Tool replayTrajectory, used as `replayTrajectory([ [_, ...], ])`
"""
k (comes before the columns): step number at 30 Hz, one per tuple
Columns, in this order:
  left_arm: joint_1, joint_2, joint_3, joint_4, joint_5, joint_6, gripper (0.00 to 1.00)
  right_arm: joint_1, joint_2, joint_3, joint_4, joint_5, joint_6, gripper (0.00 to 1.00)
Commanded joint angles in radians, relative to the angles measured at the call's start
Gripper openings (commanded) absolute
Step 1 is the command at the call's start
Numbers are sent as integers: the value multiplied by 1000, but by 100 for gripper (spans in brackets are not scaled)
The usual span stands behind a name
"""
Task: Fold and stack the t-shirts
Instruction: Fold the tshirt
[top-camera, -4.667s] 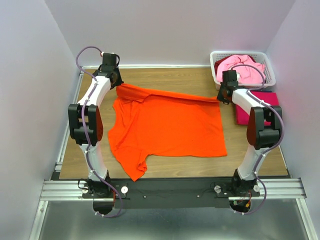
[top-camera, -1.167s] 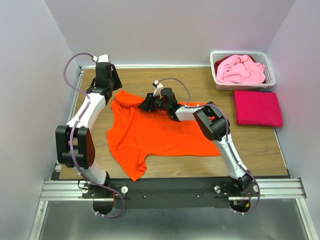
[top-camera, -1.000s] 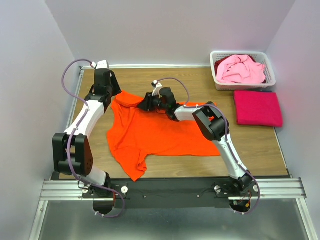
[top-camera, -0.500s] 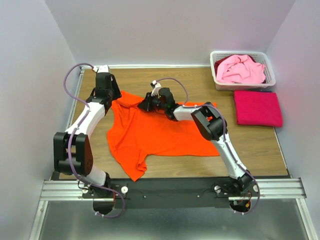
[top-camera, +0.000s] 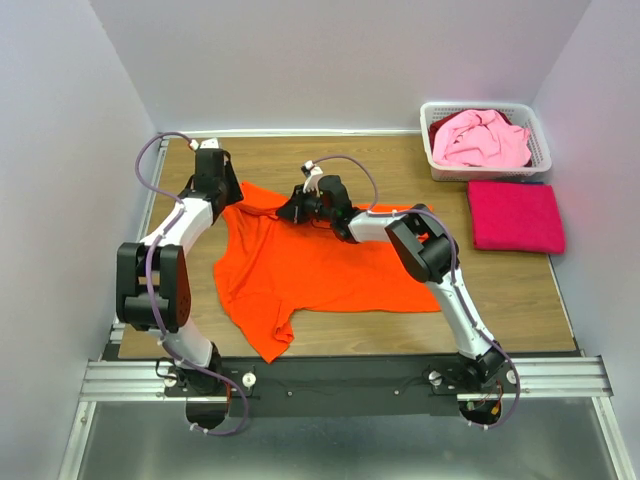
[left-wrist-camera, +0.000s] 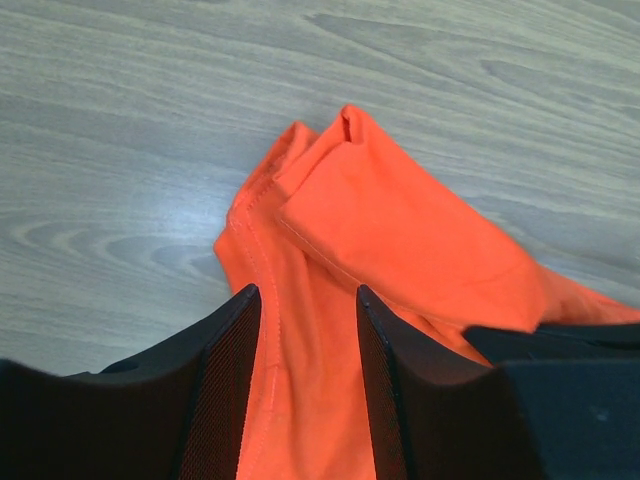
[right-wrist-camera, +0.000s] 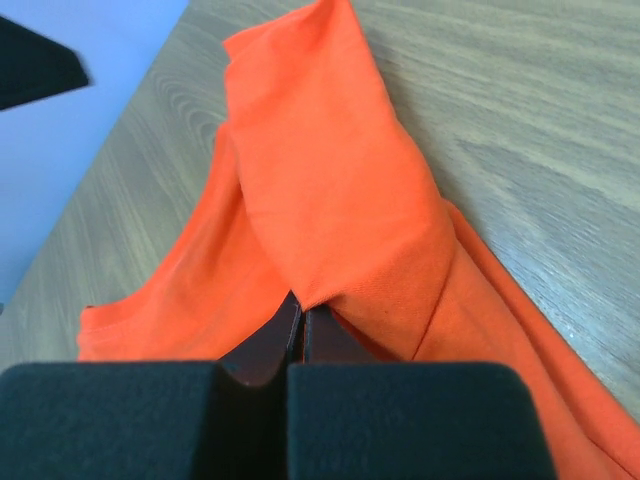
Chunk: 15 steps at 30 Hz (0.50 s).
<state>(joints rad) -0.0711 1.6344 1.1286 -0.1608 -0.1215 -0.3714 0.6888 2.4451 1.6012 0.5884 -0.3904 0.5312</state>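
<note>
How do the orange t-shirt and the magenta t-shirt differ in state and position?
The orange t-shirt lies spread out; the magenta t-shirt is folded flat. The orange t-shirt is mid-table; the magenta t-shirt lies by the basket. The right end effector pinches the orange t-shirt; nothing touches the magenta t-shirt. Both rest on the table.

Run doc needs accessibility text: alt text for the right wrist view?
The right gripper, jaws shut, pinches a raised fold of the orange t-shirt, which lies rumpled on the wooden table.
</note>
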Motion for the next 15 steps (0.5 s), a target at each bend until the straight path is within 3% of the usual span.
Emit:
replayTrajectory([
  [1,42,53,48,12,63,-20,53,14,-46,-9,2,-28,4,1],
  [15,120,205,60,155,255,-3,56,14,-28,12,2,-44,19,1],
])
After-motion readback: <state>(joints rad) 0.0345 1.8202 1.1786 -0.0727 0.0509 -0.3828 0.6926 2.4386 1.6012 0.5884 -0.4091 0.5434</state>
